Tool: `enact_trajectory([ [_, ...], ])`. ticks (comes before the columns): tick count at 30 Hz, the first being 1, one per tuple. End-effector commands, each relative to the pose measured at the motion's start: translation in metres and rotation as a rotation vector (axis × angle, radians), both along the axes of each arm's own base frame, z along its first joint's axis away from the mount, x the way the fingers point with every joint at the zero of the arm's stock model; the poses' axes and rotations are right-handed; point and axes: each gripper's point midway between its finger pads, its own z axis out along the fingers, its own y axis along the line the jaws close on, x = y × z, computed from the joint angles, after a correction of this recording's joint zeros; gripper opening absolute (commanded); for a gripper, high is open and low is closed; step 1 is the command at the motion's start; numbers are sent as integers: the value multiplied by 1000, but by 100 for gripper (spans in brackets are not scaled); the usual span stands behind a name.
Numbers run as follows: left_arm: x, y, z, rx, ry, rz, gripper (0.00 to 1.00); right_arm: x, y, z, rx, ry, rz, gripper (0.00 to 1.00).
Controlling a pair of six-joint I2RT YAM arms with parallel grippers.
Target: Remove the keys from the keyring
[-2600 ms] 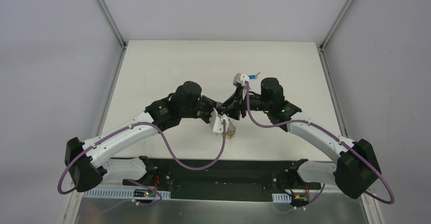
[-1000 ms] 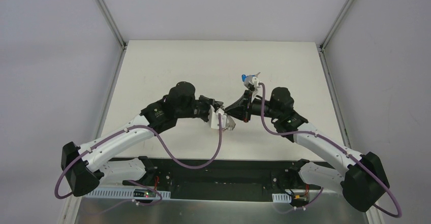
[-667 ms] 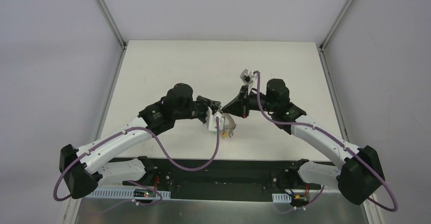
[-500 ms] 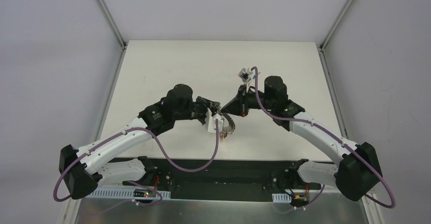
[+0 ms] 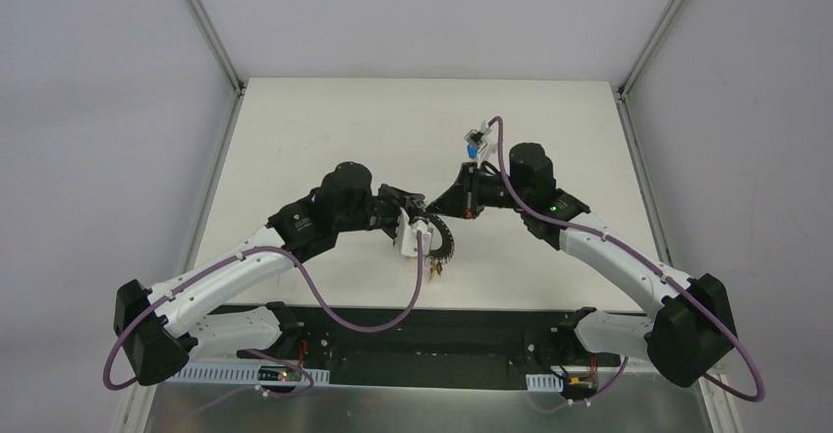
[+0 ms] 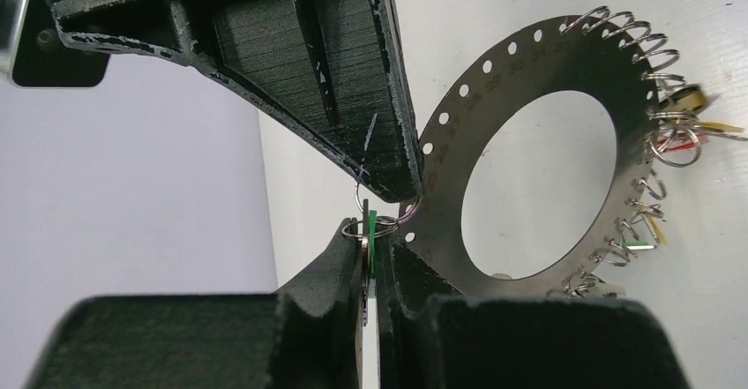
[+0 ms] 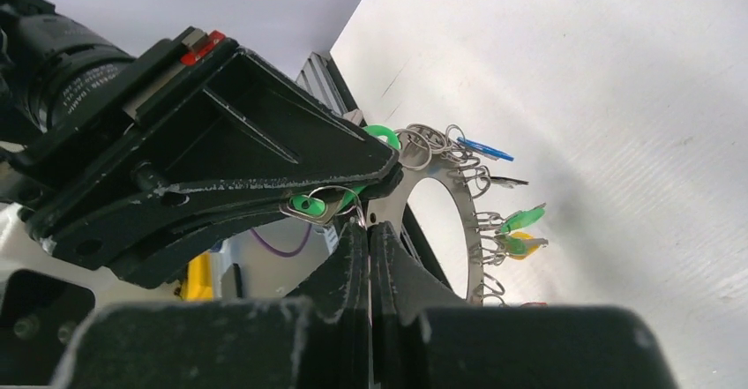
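Observation:
The keyring is a wide flat grey hoop (image 6: 494, 63) with numbered holes and small split rings along its rim. It hangs between my grippers above the table (image 5: 324, 129). My left gripper (image 6: 370, 241) is shut on a green-headed key (image 6: 371, 230) joined to the hoop by a split ring. My right gripper (image 7: 369, 228) is shut on that small split ring (image 7: 357, 214) at the hoop's edge, tip to tip with the left gripper (image 5: 424, 225). Other keys hang from the far rim: blue (image 7: 485, 149), green (image 7: 520, 220), yellow (image 7: 522, 248).
In the top view the hoop (image 5: 445, 242) hangs just below the two grippers, near the table's front middle, with keys dangling under it (image 5: 435, 271). The right gripper (image 5: 456, 207) meets it from the right. Metal frame posts (image 5: 208, 30) stand at the back corners.
The right wrist has turned and the right arm has hardly shifted sideways. The hoop has swung lower under the left gripper, its keys now dangling below it. The left gripper stays shut, and the right one has closed.

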Motion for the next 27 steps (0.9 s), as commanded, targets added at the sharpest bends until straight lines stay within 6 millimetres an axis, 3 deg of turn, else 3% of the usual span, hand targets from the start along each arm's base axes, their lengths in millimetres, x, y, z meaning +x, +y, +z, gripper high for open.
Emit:
enact_trajectory([
  [1,-19,-10,13,-57,-13,-106,0,47,-4,37,98,-3,-239,0],
  [10,-20,-11,10,-48,-15,-115,0,64,-23,36,159,46,-441,0],
  [27,-24,-17,0,-31,15,-144,0,72,-42,40,204,40,-566,0],
])
